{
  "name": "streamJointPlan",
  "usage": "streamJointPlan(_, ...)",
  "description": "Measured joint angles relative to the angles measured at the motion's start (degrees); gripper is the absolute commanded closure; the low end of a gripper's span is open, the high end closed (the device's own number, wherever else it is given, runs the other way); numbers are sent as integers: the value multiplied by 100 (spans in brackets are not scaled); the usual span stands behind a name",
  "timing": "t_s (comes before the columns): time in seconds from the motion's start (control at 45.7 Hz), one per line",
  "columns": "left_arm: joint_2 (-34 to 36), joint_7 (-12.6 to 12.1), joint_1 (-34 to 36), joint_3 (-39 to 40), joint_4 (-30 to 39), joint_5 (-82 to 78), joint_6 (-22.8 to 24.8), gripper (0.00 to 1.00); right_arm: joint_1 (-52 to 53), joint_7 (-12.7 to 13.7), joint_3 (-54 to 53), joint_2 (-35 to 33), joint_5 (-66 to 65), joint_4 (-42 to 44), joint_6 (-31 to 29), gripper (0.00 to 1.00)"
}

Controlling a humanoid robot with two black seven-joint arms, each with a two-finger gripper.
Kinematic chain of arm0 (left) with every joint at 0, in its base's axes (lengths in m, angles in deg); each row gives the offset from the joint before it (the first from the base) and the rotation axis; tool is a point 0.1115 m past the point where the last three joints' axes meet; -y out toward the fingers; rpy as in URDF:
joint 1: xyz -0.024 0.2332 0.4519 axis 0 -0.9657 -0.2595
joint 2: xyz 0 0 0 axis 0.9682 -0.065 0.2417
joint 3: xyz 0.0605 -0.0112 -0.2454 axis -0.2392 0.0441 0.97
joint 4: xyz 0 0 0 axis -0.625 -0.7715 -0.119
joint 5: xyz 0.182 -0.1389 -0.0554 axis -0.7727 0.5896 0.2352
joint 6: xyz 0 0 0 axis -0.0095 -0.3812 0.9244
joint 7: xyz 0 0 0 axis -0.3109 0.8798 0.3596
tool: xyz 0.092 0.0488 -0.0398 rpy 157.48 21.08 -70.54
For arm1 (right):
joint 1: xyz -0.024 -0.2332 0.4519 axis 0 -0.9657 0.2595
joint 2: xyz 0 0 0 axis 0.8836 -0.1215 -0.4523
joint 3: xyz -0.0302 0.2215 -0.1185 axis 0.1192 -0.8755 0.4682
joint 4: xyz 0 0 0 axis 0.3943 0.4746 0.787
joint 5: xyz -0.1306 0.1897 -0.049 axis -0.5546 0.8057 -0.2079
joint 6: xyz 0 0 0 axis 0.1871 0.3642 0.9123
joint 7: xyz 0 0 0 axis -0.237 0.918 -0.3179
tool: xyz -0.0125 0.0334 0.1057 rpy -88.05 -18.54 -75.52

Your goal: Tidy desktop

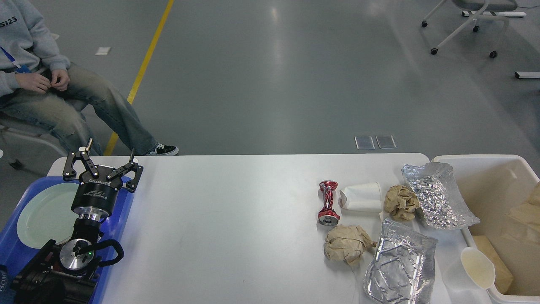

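Observation:
The white desktop (236,219) fills the lower view. On its right side lie a crushed red can (328,202), a tipped white cup (361,197), two crumpled brown paper balls (346,244) (400,202), a crinkled foil sheet (438,195) and a foil tray (400,264). My left gripper (103,157) stands open at the far left, above the blue tray, holding nothing. My right gripper is out of view.
A blue tray (120,223) with a pale green plate (44,213) sits at the left edge. A beige bin (498,169) at the right has a brown paper bag (525,215) over it and a paper cup (477,267) beside it. A person (46,88) sits beyond the left corner.

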Motion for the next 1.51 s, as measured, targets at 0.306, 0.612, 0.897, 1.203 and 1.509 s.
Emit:
streamJointPlan(0.306, -2, 0, 0, 0, 0, 0, 0, 4, -1787, 2, -1162, 1375, -71, 2157, 451, 100)
streamJointPlan(0.612, -4, 0, 0, 0, 0, 0, 0, 4, -1988, -4, -1211, 1747, -81, 2251, 393, 100)
streamJointPlan(0.897, -4, 0, 0, 0, 0, 0, 0, 4, -2047, -7, -1225, 1853, -81, 2227, 438, 42)
streamJointPlan(1.203, 0, 0, 0, 0, 0, 0, 0, 4, -2025, -43, -1204, 1787, -78, 2214, 478, 0)
streamJointPlan(1.509, 0, 0, 0, 0, 1, 0, 0, 4, -1878, -44, -1219, 1770, -99, 2176, 386, 0)
